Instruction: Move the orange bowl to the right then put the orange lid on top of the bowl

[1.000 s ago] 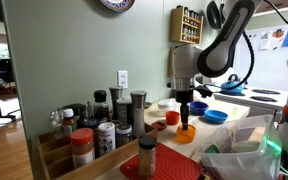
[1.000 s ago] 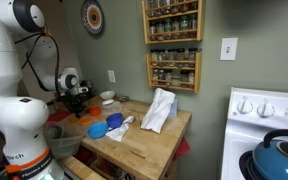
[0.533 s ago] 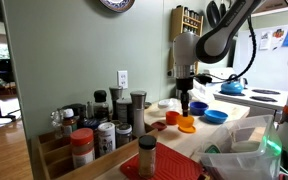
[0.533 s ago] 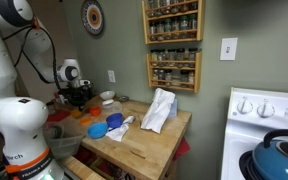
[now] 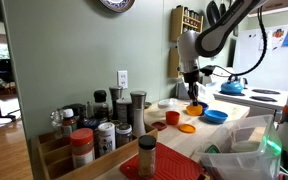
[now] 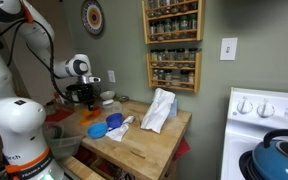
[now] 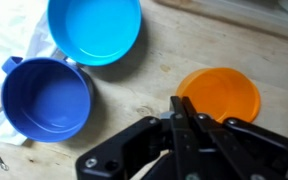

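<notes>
My gripper [image 5: 192,97] hangs from the arm over the wooden counter and is shut on the far rim of the orange bowl [image 5: 195,108]. In the wrist view the closed fingers [image 7: 181,104] pinch the left edge of the orange bowl [image 7: 222,95], which is low over the wood. The orange lid [image 5: 187,128] lies flat on the counter, nearer the camera and apart from the bowl. The lid is out of the wrist view. The gripper [image 6: 87,99] also shows in the second exterior view.
A light blue bowl [image 7: 94,28] and a dark blue bowl [image 7: 44,97] sit left of the orange bowl, by a white cloth [image 7: 26,52]. A blue bowl [image 5: 215,116] and a red-orange cup [image 5: 171,117] flank the gripper. Spice jars [image 5: 94,130] crowd the near side.
The gripper has moved up and away from the camera with the orange bowl. The orange lid stays on the counter and now shows apart from the bowl.
</notes>
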